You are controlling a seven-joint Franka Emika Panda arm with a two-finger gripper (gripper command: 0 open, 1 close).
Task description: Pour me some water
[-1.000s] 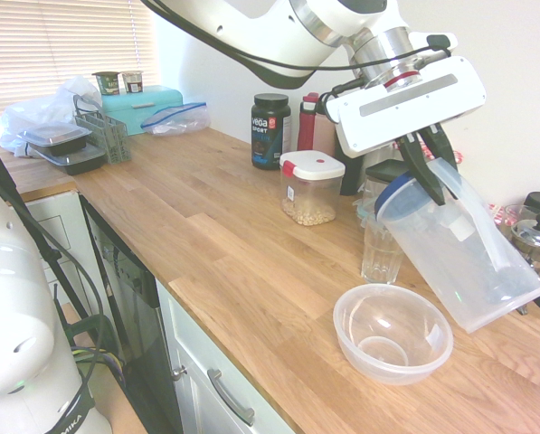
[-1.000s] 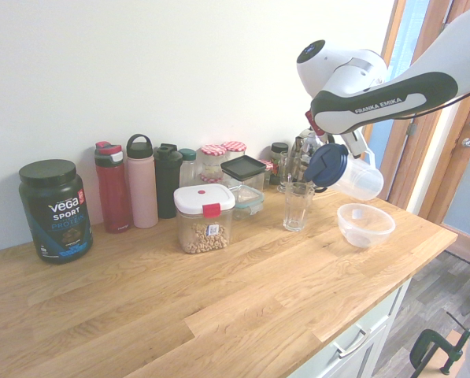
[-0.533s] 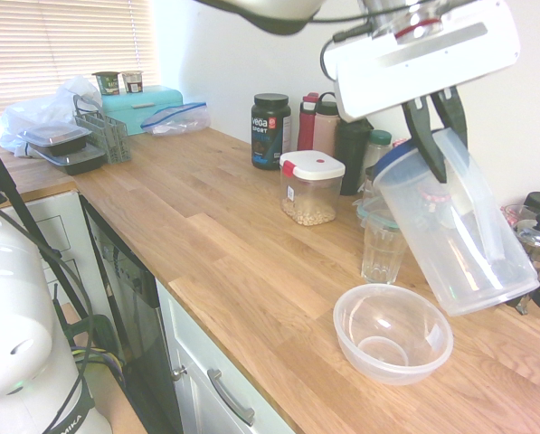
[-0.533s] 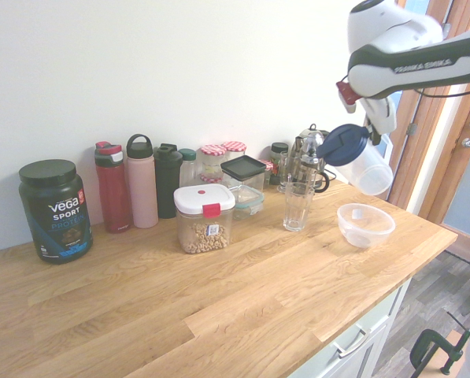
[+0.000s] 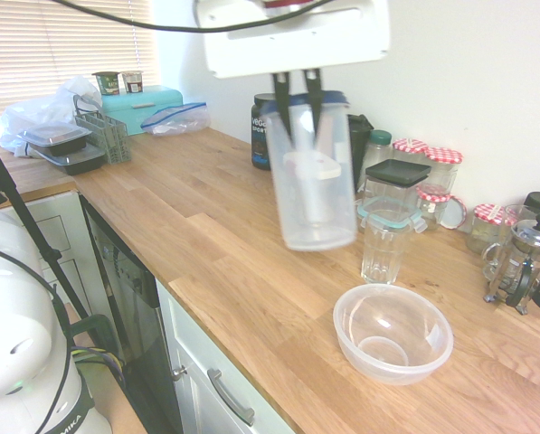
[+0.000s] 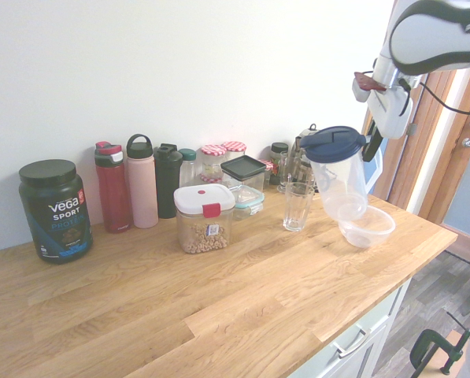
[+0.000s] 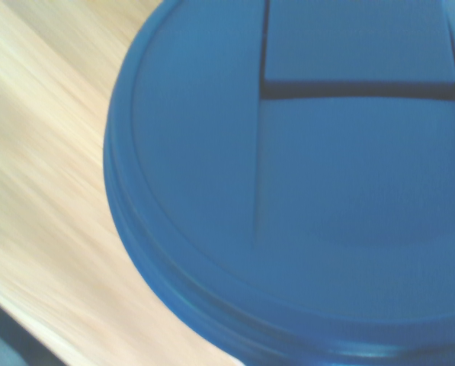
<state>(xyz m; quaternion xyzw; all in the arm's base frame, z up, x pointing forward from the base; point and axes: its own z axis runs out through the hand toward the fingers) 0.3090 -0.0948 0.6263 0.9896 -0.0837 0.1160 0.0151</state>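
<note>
A clear plastic water pitcher with a dark blue lid hangs upright above the wooden counter. My gripper is shut on its handle at the top, and in the second exterior view the gripper shows beside the lid. An empty ribbed drinking glass stands on the counter beside the pitcher; it also shows in the second exterior view. The blue lid fills the wrist view. Whether the pitcher holds water I cannot tell.
A clear plastic bowl sits near the counter's front edge, close to the glass. Along the wall stand bottles, a black protein tub, a white-lidded container, red-lidded jars and a French press.
The pitcher has swung from a steep tilt over the glass and bowl back to upright. It moved away from the wall, to the other side of the glass in the first exterior view.
</note>
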